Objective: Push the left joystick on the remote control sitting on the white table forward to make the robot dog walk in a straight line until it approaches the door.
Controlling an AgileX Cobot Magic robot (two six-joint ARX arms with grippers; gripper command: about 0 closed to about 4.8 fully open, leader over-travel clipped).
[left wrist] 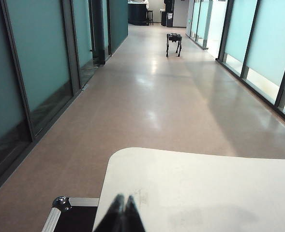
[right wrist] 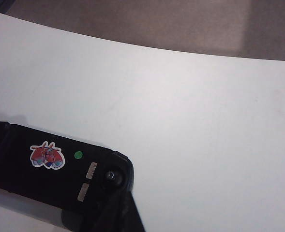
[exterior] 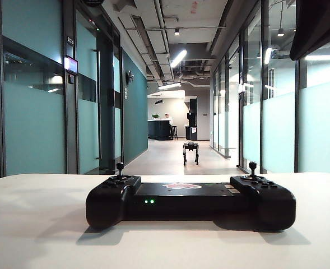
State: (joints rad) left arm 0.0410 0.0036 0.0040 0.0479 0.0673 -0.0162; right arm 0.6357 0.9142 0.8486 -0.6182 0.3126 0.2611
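Note:
The black remote control [exterior: 190, 199] lies on the white table [exterior: 36, 224], green lights lit. Its left joystick [exterior: 120, 166] stands upright and untouched, and so does the twin stick [exterior: 252, 166]. In the right wrist view my right gripper [right wrist: 119, 205] is shut and empty above the remote control [right wrist: 45, 179], close beside the twin stick [right wrist: 110, 176]. My left gripper [left wrist: 123, 203] is shut and empty over the white table [left wrist: 205, 188] near its rounded corner. The robot dog [exterior: 190, 152] stands far down the corridor, also visible in the left wrist view [left wrist: 173, 42].
Glass walls and dark-framed doors [exterior: 106, 101] line both sides of the corridor. A counter [exterior: 160, 129] closes its far end. A dark part of an arm [exterior: 316, 28] hangs at the upper right. A metal-edged black case [left wrist: 65, 212] sits beside the table.

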